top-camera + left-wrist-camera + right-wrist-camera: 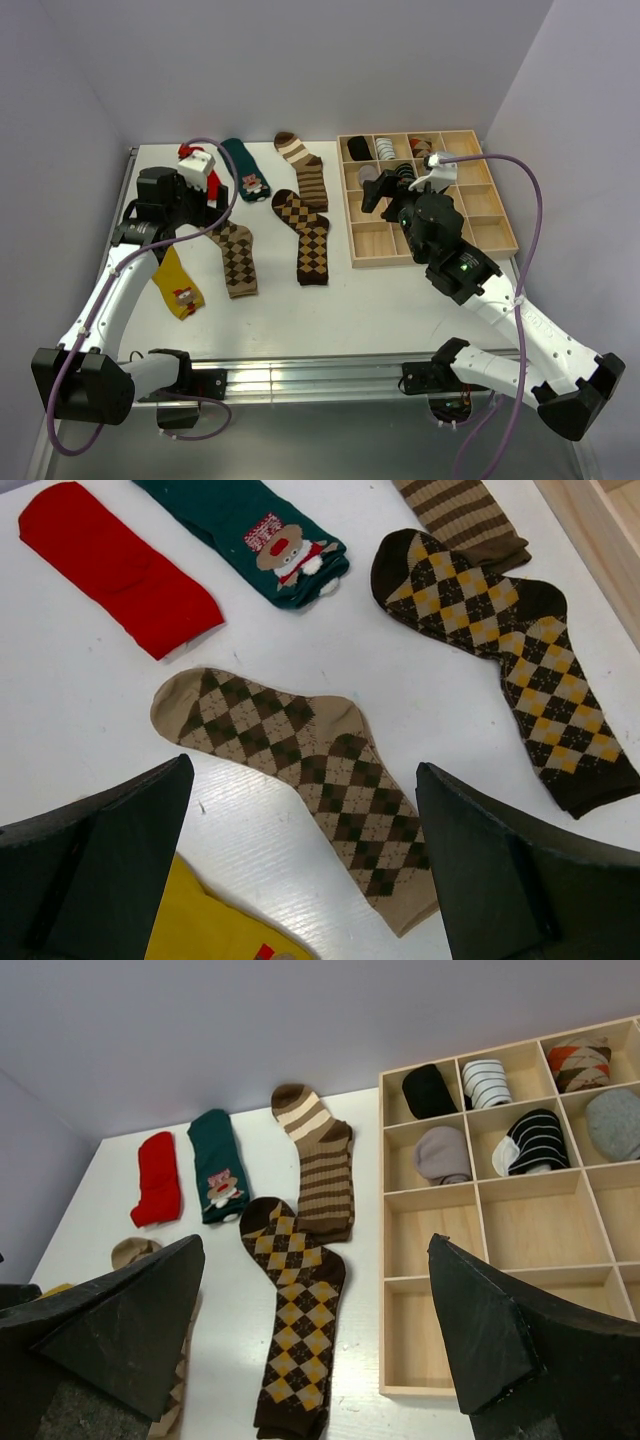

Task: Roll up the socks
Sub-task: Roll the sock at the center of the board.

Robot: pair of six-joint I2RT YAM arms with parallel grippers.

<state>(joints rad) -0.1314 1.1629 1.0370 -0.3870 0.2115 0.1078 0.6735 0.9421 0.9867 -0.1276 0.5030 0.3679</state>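
Several socks lie flat on the white table. The tan argyle sock (pixel 300 770) lies below my open, empty left gripper (pixel 303 770), which hovers above it. Around it are a red sock (pixel 120 565), a dark teal cartoon sock (pixel 250 530), a dark brown and yellow argyle sock (pixel 500 650), a brown-and-cream striped sock (pixel 465 520) and a mustard yellow sock (pixel 210 925). My right gripper (pixel 315 1245) is open and empty, held high near the tray's left edge, with the dark argyle sock (pixel 300 1320) to the left of it. From above, the left gripper (pixel 205 190) partly hides the red sock (pixel 190 152).
A wooden compartment tray (pixel 430 259) stands at the right. Its back compartments hold rolled socks, such as a black one (pixel 428 1090) and a grey one (pixel 442 1153). Its front compartments (pixel 525 1225) hold nothing. Grey walls close in the back and sides.
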